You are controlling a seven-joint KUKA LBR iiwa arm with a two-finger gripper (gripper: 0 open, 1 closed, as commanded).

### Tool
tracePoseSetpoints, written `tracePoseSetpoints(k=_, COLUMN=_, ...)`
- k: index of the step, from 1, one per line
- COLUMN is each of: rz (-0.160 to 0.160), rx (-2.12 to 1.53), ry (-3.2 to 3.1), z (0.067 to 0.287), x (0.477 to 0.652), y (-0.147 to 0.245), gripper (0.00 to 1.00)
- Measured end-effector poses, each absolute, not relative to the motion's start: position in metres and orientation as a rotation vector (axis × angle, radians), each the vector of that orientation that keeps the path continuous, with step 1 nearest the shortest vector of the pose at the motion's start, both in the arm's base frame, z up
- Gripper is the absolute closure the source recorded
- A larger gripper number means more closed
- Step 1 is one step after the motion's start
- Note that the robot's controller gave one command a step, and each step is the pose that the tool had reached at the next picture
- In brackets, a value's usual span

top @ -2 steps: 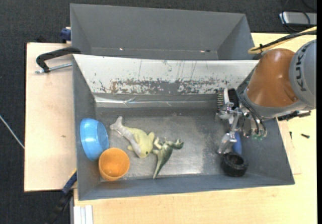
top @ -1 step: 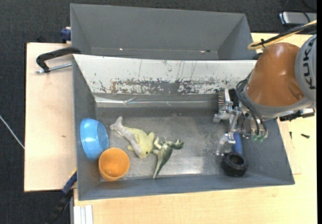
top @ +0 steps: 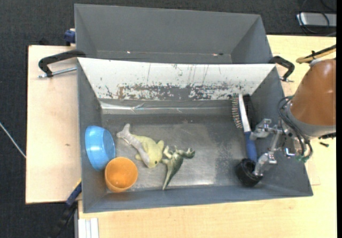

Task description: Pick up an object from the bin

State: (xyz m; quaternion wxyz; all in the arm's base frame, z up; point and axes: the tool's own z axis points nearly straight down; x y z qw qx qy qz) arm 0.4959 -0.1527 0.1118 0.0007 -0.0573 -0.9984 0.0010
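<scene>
My gripper (top: 261, 147) is low at the bin's right wall, open, with nothing between its fingers. Just left of it lies a brush (top: 246, 116) with a white head, dark bristles and a blue handle (top: 249, 147) that points toward the front. A black round thing (top: 247, 173) sits at the front right corner. The lower fingertip (top: 262, 164) is right at its edge; I cannot tell whether they touch.
On the left stand a blue bowl (top: 99, 147) and an orange cup (top: 121, 173). A pale yellow and white shark toy (top: 143, 148) and a green dinosaur (top: 174, 162) lie near the front middle. The arm's orange cover hangs over the right rim.
</scene>
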Motion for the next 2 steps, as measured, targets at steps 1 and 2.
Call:
tracePoseSetpoints(k=1, rz=0.001, rx=0.455, ry=-3.123, z=0.0813, x=0.4996, y=-0.1329, gripper=0.00)
tracePoseSetpoints(k=2, rz=-0.002, rx=0.452, ry=-3.100, z=0.0812, x=0.4942, y=-0.1352, gripper=1.00)
